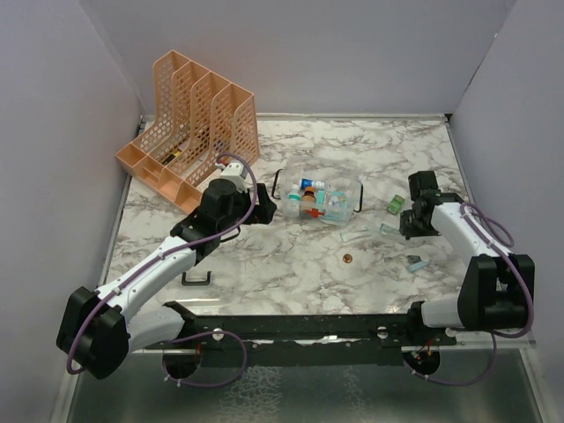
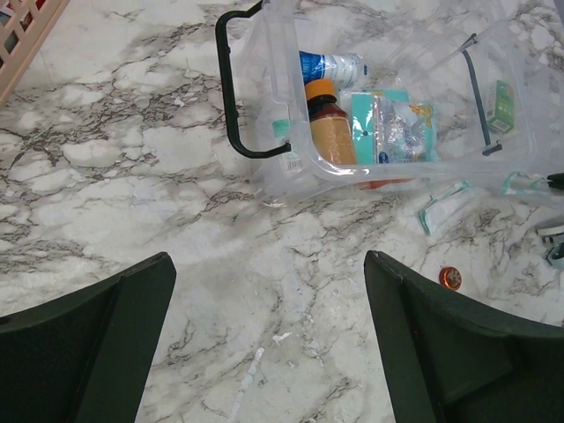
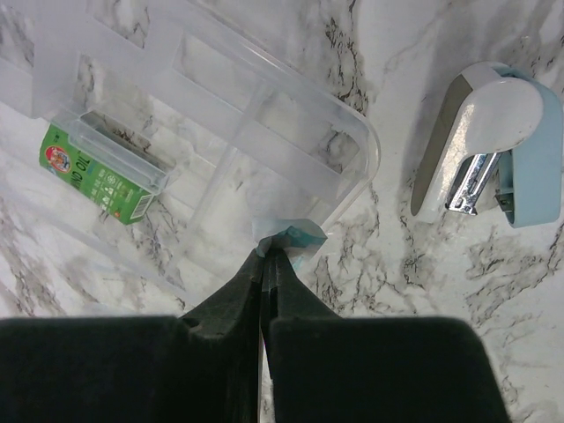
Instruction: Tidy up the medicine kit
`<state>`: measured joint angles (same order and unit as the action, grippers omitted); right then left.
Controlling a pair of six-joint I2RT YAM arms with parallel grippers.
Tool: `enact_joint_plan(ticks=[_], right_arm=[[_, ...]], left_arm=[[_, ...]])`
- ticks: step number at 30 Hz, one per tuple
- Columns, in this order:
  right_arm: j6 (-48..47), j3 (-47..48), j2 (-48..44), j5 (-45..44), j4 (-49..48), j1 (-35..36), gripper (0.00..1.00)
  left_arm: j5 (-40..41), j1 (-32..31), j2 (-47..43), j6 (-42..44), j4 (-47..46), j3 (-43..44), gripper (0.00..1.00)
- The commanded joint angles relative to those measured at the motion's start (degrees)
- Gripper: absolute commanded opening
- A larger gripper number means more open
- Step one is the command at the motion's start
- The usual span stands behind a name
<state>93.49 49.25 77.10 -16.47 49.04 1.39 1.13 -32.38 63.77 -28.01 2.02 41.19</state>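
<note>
The medicine kit sits at the centre of the top view, open, with bottles and packets inside. The biggest risk, I judge, is that it slides on the smooth marble if either arm nudges a wall or its black handle, since nothing braces it. Its clear compartmented lid fills the upper left of the right wrist view and lies very close to the right fingertips; a drop aimed too low could catch its rim and lever the box. The stapler, upper right in that view, lies near enough to be knocked on a wide swing. The green carton shows through the plastic at the left, and I cannot tell whether it lies under it or beyond it. The teal-edged packet is thin and held only by a corner, so it may slip or fold.

The left arm reaches from lower left toward the centre; the left gripper hovers high over bare marble just left of the kit, its fingers spread wide with nothing between them. The right arm bends in from the right edge; the right gripper points down at the lid's rim, its fingers pressed together on the packet.
</note>
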Motion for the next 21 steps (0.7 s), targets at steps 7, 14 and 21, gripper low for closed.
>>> enact_joint_plan(ticks=[7, 14, 21], right_arm=[[5.35, -0.32, 4.19, 1.56, -3.78, -0.5, 0.01], [7.17, 0.24, 3.8, 2.09, -4.0, -0.77, 0.01], [11.95, -3.28, 3.9, 8.48, -9.13, -1.65, 0.01]], left_arm=[[1.45, -0.14, -0.83, 1.07, 0.16, 2.22, 0.92], [1.52, -0.15, -1.1, 1.02, 0.37, 2.12, 0.92], [1.37, -0.14, -0.84, 1.26, 0.38, 2.83, 0.92]])
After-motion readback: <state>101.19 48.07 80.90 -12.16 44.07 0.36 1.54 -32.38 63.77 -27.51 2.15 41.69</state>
